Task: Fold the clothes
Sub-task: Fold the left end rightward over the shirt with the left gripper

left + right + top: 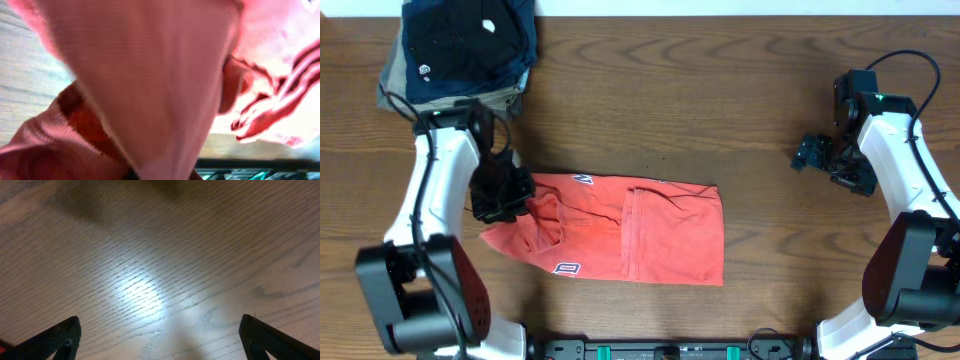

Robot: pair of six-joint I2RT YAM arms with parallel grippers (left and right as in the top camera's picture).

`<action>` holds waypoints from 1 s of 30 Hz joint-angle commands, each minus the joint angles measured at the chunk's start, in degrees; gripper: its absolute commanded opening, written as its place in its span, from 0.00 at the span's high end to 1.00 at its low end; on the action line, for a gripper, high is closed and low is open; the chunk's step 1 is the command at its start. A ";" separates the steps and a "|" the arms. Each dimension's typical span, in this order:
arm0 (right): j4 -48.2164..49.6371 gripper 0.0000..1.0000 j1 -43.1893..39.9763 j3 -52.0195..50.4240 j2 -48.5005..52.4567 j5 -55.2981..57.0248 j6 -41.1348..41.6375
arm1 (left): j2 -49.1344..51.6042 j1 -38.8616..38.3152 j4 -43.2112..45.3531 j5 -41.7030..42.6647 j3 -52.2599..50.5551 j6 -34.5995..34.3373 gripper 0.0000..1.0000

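Overhead, the wood-grain tabletop carries a coral T-shirt at centre, part-folded. The left hand pinches its left edge (cloth fills that wrist view). The right hand hangs spread over bare wood, and 1 dark folded stack sits far-left.

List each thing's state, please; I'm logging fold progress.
T-shirt: partly folded, left end bunched.
Left end effector: shut on the T-shirt's left end.
Right end effector: open, empty, clear of the T-shirt.
Garment stack: folded, at the far left corner.
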 commanded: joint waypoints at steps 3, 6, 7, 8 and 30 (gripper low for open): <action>-0.04 0.01 -0.33 0.00 0.07 0.02 -0.72 | -8.68 -9.31 -1.36 -0.72 1.09 -2.19 0.94; -0.04 0.01 -0.33 0.00 0.07 0.00 -0.72 | -12.35 -16.83 -0.81 -0.79 1.07 -4.22 0.94; -0.04 0.01 -0.33 0.00 0.07 0.00 -0.72 | -13.07 -19.08 -0.39 -0.76 1.07 -5.38 0.94; -0.04 0.01 -0.33 0.00 0.07 0.00 -0.72 | -13.53 -21.42 0.09 -0.76 1.07 -6.43 0.94; -0.04 0.01 -0.33 0.00 0.07 0.00 -0.72 | 5.16 -51.84 20.50 -0.50 -0.33 -19.54 0.94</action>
